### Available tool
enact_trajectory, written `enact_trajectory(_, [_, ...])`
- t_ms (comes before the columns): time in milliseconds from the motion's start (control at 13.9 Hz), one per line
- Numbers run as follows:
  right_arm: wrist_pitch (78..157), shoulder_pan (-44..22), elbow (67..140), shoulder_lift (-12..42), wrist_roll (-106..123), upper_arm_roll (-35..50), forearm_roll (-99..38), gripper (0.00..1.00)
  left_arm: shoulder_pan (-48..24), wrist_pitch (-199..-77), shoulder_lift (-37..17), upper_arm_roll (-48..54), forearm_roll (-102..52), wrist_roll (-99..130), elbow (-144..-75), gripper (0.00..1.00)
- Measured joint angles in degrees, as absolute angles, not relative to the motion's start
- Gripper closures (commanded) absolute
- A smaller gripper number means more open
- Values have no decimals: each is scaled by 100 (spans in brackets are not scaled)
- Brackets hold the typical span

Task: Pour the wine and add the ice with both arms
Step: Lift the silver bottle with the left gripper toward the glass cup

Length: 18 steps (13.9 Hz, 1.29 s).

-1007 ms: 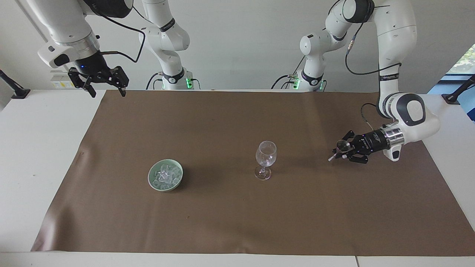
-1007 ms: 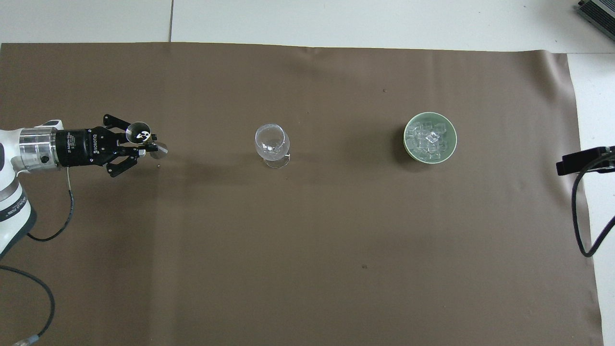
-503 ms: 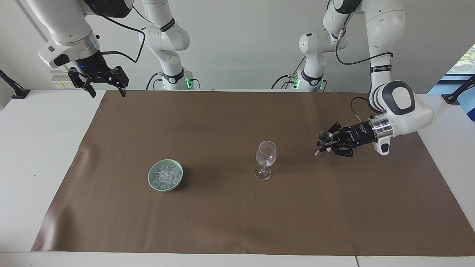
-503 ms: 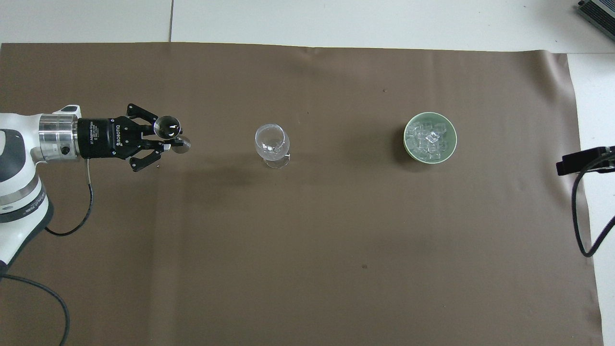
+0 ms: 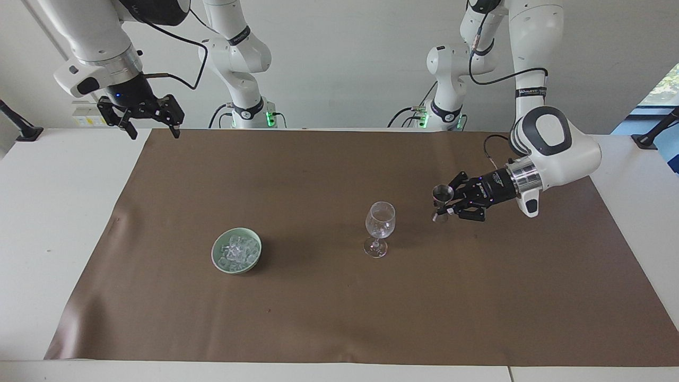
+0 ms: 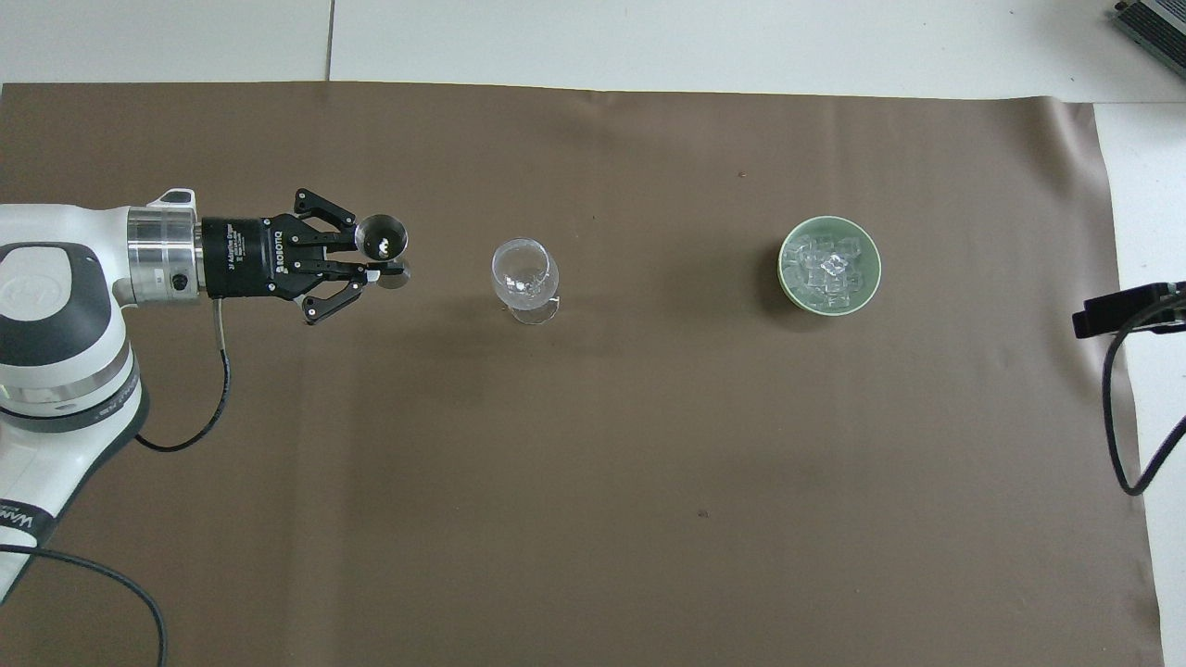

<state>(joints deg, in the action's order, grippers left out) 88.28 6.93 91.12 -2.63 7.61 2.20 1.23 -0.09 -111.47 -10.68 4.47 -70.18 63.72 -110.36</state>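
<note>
A clear stemmed wine glass (image 5: pixel 380 220) stands upright mid-mat; it also shows in the overhead view (image 6: pixel 524 276). My left gripper (image 5: pixel 450 205) (image 6: pixel 366 269) is shut on a small metal jigger (image 5: pixel 441 200) (image 6: pixel 383 247). It holds the jigger upright in the air beside the glass, toward the left arm's end, apart from it. A pale green bowl (image 5: pixel 214 254) (image 6: pixel 784 270) holds a heap of clear ice (image 5: pixel 237 250) (image 6: pixel 826 264), toward the right arm's end. My right gripper (image 5: pixel 153 132) waits open and empty, raised over the middle of the mat's edge at its end.
A brown mat (image 5: pixel 318 318) covers most of the white table (image 5: pixel 53 212). A black part with a cable (image 6: pixel 1126 310) juts in at the right arm's end of the overhead view. Bare mat lies between the glass and the bowl.
My left gripper has carried the jigger toward the wine glass and lifted it, turning it more upright. The right arm, glass and bowl have not moved.
</note>
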Motion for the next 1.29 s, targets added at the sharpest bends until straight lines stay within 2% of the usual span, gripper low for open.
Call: enact_trajectory(1295, [8828,693,9112,-263,761,220,123,0,-1137,-12926,-816,438,-6654,6983,-11217,100])
